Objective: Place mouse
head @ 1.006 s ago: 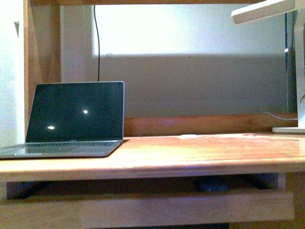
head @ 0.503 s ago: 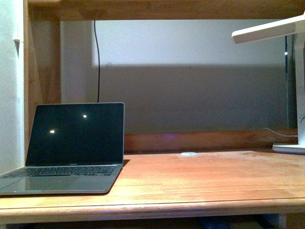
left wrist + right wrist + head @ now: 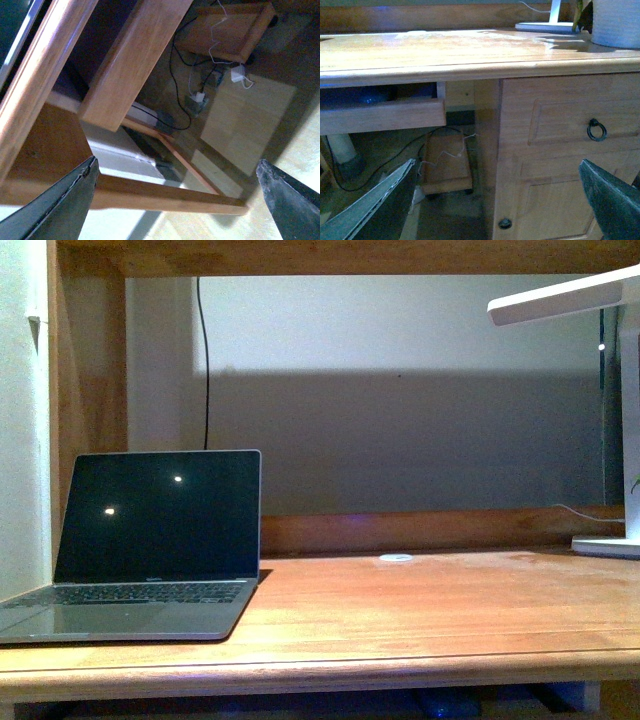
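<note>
Mouse (image 3: pixel 370 96) seems tucked in the dim tray (image 3: pixel 380 116) under the desktop (image 3: pixel 470 50), so my left gripper (image 3: pixel 176 162) and right gripper (image 3: pixel 496 161), both wide and empty, could clip its front rail.

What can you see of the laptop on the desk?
The laptop is slim, silver-grey, metal-looking and open, its lid standing nearly upright. The screen is dark, showing only two light reflections. Its black keyboard and trackpad face the camera. It rests flat on the left part of the wooden desk, near its front edge; nothing else touches it.
</note>
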`<state>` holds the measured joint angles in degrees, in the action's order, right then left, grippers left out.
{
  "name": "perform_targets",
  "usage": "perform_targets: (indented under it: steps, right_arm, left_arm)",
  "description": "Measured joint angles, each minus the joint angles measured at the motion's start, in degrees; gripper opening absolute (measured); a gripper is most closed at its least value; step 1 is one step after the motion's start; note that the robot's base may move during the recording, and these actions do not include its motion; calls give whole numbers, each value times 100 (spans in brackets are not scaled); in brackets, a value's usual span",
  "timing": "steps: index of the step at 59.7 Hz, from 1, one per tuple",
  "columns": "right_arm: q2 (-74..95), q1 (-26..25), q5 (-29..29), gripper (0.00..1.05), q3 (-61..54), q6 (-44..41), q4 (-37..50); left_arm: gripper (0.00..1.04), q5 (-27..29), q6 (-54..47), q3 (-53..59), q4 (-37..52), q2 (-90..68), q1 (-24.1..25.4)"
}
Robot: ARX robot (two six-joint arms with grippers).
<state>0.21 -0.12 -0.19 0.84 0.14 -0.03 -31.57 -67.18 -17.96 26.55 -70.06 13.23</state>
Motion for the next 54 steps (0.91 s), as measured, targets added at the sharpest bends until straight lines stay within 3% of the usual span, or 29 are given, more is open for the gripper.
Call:
perform_targets:
  steps: [20,40,54]
  right_arm:
    - [0,0,0,97,0,0,0]
    - [0,0,0,97,0,0,0]
    - [0,0,0,97,0,0,0]
  left_arm:
    - [97,-125,-2240,-809,1932,-2186,28]
    - [97,-33,-2754,-1508,3239,-3560,-428]
    - [97,94,-3084,-2052,3458,-4192,-656]
